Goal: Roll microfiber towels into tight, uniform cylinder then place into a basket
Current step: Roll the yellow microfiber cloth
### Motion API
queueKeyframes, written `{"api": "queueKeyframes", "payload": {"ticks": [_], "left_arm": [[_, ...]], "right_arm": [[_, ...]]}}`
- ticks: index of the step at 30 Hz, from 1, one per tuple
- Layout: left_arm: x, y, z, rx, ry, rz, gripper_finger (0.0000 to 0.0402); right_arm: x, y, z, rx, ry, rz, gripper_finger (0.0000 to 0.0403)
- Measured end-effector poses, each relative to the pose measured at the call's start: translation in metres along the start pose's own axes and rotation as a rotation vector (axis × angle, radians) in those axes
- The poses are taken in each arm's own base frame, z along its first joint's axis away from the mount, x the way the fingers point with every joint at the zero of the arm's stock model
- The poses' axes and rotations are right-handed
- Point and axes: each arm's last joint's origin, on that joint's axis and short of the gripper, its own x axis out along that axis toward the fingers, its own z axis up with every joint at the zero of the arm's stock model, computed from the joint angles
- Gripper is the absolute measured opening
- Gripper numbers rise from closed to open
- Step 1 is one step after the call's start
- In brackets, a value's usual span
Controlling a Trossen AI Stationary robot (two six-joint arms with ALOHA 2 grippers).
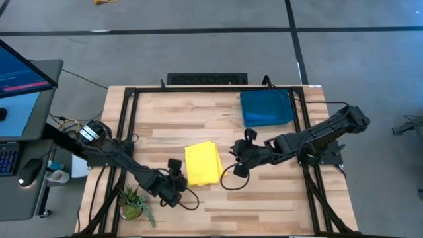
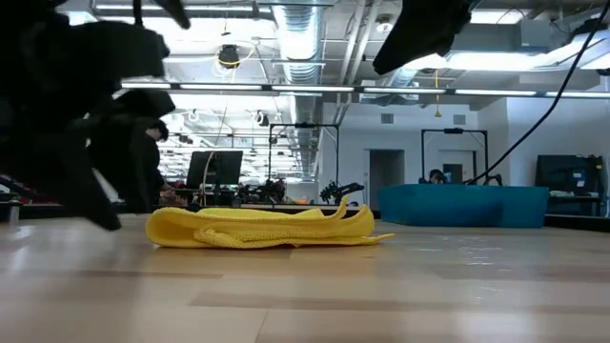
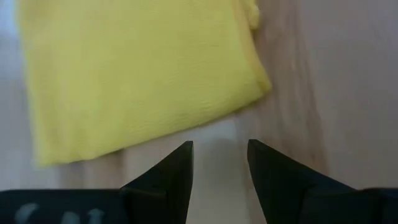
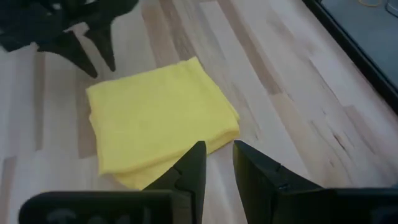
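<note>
Yellow towel: the yellow towel lies folded flat in the middle of the tabletop, not rolled yet.
Blue towel: I cannot find it for certain; the blue shape at the far right corner looks like the basket, well apart from the yellow towel.
Left tool: the left tool is low over the tabletop, just beside the near left corner of the towel; in its wrist view the fingers stand spread with bare wood between them, holding nothing.
Right tool: the right tool is just beside the right edge of the towel, above the wood; its fingers are a little apart and pinch nothing.
Step in hand: in my judgement, both tools are lining up to take one edge of the towel and begin the roll.
How to do it well: it is better to catch only the top edge of the cloth, both tools on the same edge and at the same height, so that the first turn is straight.
Tightness: the first turn should be small and firm; a loose start probably gives an uneven cylinder.
Risk: the folded layers can slide apart if only one layer is pinched.
Other things: a small plant stands near the left arm, outside the work.
</note>
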Motion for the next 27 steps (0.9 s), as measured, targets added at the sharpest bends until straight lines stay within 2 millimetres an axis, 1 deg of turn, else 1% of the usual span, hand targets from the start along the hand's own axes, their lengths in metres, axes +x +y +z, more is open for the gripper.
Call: {"api": "queueKeyframes", "payload": {"ticks": [2, 5, 7, 11, 16, 19, 24, 27], "left_arm": [[0.003, -0.003, -0.004, 0.005, -0.021, -0.01, 0.0146], [0.003, -0.003, -0.005, 0.012, -0.037, 0.017, 0.0146], [0.003, -0.003, -0.002, 0.031, -0.068, 0.032, 0.0146], [0.003, -0.006, 0.007, 0.092, -0.152, 0.018, 0.0146], [0.004, -0.003, 0.014, 0.083, -0.201, 0.012, 0.0146], [0.005, -0.003, 0.016, 0.072, -0.21, 0.0, 0.0146], [0.007, 0.0, 0.017, 0.057, -0.207, -0.001, 0.0146], [0.008, 0.002, 0.017, 0.017, -0.201, -0.009, 0.0146]], "right_arm": [[-0.001, 0.004, -0.003, -0.012, 0.0, 0.014, 0.0102], [0.0, 0.012, -0.018, -0.067, 0.045, 0.062, 0.0102], [0.0, 0.018, -0.029, -0.108, 0.064, 0.078, 0.0102], [0.002, 0.029, -0.044, -0.155, 0.03, 0.12, 0.0102], [0.003, 0.038, -0.056, -0.264, -0.037, 0.17, 0.0102], [0.002, 0.042, -0.057, -0.274, -0.062, 0.194, 0.0102], [0.003, 0.042, -0.058, -0.276, -0.057, 0.209, 0.0103], [0.003, 0.042, -0.058, -0.345, -0.053, 0.245, 0.0105]]}}
